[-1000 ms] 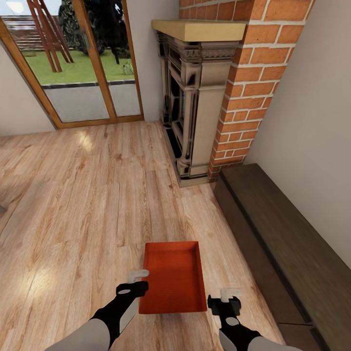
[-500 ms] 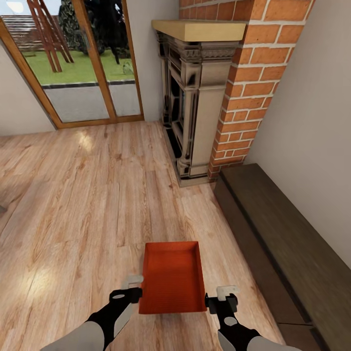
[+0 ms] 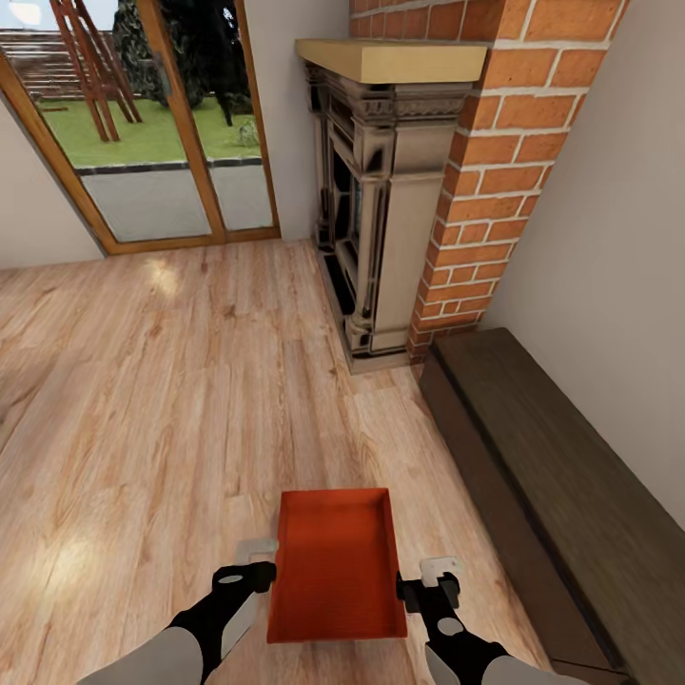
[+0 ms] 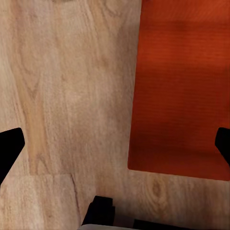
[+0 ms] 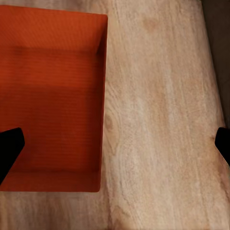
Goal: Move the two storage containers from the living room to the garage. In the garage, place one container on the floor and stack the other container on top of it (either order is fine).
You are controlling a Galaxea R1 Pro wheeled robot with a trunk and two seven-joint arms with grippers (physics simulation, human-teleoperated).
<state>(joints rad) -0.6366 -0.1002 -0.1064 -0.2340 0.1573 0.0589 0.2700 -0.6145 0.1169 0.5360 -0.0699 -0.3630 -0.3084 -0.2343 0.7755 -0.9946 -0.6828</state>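
Compared with a second ago, the head view is sitting slightly differently: the fireplace and the bench are lying a little lower and the container a little nearer the lower edge, so the camera is shifting, while both arms are sitting farther from the box's near corners.

Pale wood-plank flooring (image 3: 171, 400) of the living room is stretching ahead to a wood-framed glass door (image 3: 152, 124) giving onto grass. Beside it an ornate fireplace (image 3: 381, 219) is standing against a brick column (image 3: 495, 181), and a long dark bench (image 3: 561, 485) is running along the white wall beyond the right arm.

One orange-red storage container (image 3: 336, 563) is resting on the planks, open side up, between the two arms. The left gripper (image 3: 255, 561) is hanging just beside its near left corner, and in the left wrist view its dark fingers (image 4: 10, 148) are spread wide, one over bare planks and the other over the box's interior. The right gripper (image 3: 440, 578) is hanging just beside the near right corner, its fingers (image 5: 9, 146) likewise spread wide, one above the box and one above the floor. Neither pair is gripping anything.
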